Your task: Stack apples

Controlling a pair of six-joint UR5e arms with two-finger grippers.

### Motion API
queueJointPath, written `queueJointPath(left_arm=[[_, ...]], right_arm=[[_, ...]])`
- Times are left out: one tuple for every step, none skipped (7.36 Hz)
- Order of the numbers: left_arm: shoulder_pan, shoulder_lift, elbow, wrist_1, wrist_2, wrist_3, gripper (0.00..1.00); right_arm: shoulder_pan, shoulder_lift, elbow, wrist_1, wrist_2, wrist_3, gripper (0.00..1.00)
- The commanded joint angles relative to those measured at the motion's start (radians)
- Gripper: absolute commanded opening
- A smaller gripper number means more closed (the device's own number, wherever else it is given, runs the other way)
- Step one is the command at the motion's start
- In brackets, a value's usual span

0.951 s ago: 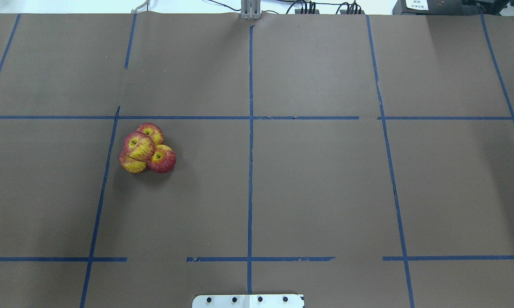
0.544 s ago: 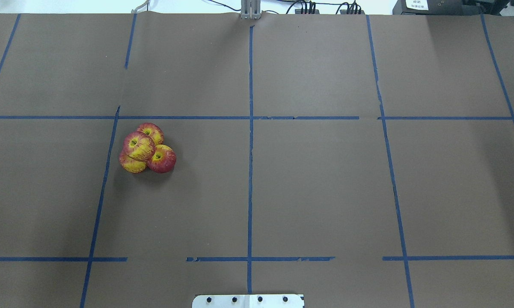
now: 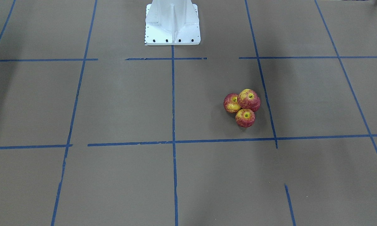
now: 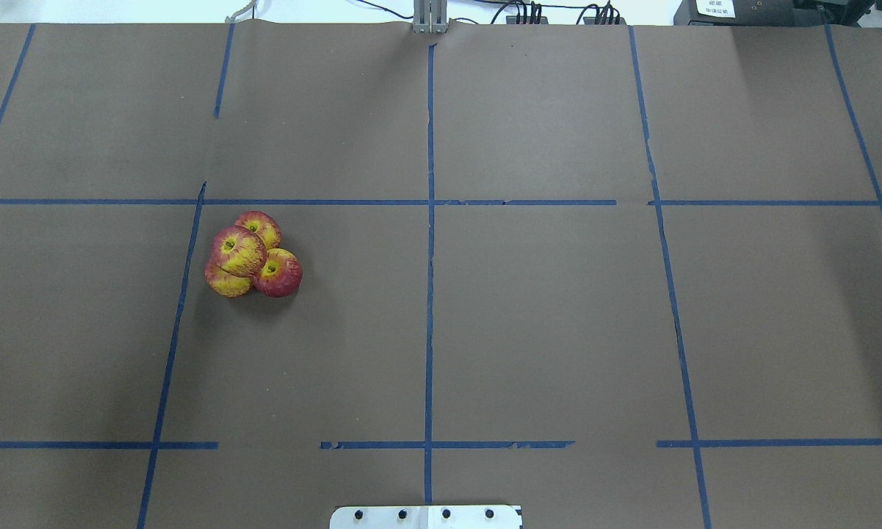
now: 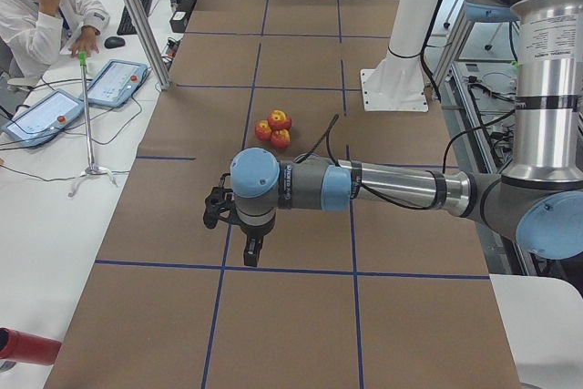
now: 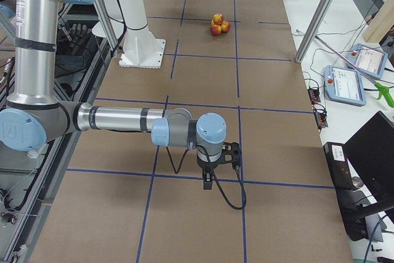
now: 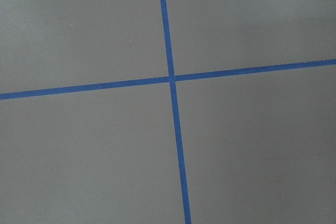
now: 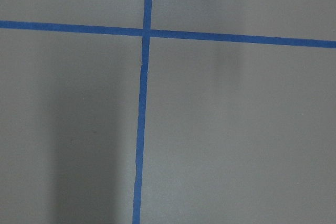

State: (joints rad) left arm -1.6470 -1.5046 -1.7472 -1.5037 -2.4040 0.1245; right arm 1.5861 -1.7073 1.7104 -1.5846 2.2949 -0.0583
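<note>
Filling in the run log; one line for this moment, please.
apples: three clustered, fourth on top | left tool: far from apples, state unclear | right tool: far, state unclear

Silver tubes point(image 5: 401, 190), pale-blue joint caps point(image 5: 254, 173), black cables point(image 5: 324, 138), white bolted base point(image 3: 172, 22).

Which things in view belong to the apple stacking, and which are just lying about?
Job: four apples, three clustered on the table with one on top; left pincer and right pincer, both far from the pile.
Lying about: blue tape grid; white base plate; tablets and tripod stand on the side bench.
</note>
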Motion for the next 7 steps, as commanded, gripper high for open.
queueJointPath(left_arm=[[0.007,0.001,0.017,0.002,0.002,0.000,1.00],[0.010,0.007,0.020,0.002,-0.004,0.000,1.00],[0.012,0.006,0.026,0.002,-0.007,-0.005,1.00],[0.012,0.006,0.032,-0.001,-0.009,-0.006,1.00],[0.012,0.000,0.035,-0.003,-0.009,-0.008,1.00],[0.013,-0.003,0.035,-0.004,-0.009,-0.008,1.00],[0.015,-0.002,0.032,-0.003,-0.009,-0.008,1.00]], right_arm=[[0.000,0.000,0.000,0.000,0.000,0.000,1.00],[0.000,0.000,0.000,0.000,0.000,0.000,1.00],[0.000,0.000,0.000,0.000,0.000,0.000,1.00],[0.000,0.000,0.000,0.000,0.000,0.000,1.00],[0.000,0.000,0.000,0.000,0.000,0.000,1.00],[0.000,0.000,0.000,0.000,0.000,0.000,1.00],[0.000,0.000,0.000,0.000,0.000,0.000,1.00]])
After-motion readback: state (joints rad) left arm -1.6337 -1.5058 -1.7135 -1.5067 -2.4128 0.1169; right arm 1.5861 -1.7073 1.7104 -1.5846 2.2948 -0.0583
